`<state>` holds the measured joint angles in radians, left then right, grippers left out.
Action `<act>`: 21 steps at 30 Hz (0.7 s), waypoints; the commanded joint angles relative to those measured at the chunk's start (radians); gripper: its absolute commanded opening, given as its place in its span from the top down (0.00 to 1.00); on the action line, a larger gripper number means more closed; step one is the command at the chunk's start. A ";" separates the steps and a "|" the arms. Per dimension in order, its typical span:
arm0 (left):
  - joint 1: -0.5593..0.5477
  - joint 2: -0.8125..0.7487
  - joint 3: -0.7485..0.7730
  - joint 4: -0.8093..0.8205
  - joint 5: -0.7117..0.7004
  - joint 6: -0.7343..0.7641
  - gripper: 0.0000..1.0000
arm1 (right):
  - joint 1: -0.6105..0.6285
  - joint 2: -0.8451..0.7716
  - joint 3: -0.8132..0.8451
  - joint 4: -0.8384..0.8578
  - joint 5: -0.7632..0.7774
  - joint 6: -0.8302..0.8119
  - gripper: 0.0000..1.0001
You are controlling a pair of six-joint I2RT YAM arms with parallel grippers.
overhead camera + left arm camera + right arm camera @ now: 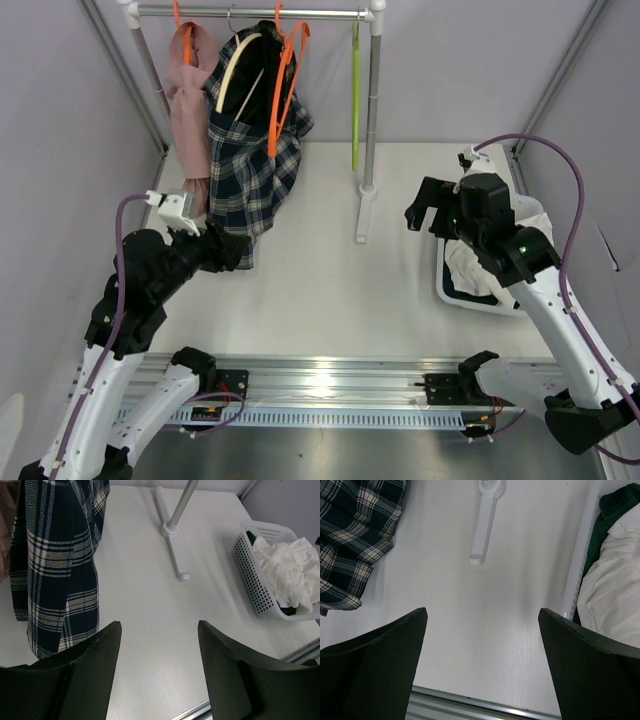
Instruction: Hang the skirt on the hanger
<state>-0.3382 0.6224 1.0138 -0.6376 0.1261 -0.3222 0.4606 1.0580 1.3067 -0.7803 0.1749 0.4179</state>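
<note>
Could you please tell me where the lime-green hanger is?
In the top view, the lime-green hanger hangs at the right end of the rail, beside the rack's post.

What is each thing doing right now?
Left gripper: open, empty.
Right gripper: open, empty.
Lime-green hanger: hanging bare on the rail.
Green tartan skirt: in the basket, mostly under the white garment.
Navy checked garment: hanging from the rail.
Pink garment: hanging from the rail.

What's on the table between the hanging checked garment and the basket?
Only the rack's white foot and post; otherwise bare table, clearest in the left wrist view.
</note>
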 commanded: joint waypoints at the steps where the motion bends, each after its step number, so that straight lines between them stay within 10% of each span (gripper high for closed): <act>1: -0.005 0.014 0.037 0.003 -0.005 0.031 0.32 | -0.004 -0.029 -0.004 0.016 -0.006 0.007 0.01; 12: -0.004 0.016 -0.017 0.052 0.093 0.012 0.32 | -0.016 -0.023 0.006 -0.039 0.113 0.051 0.01; 21: -0.005 0.060 -0.044 0.110 0.162 0.014 0.33 | -0.392 0.172 -0.043 0.022 -0.080 0.065 0.04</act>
<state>-0.3382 0.6735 0.9833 -0.5926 0.2489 -0.3138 0.2016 1.1358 1.2972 -0.7914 0.1825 0.4713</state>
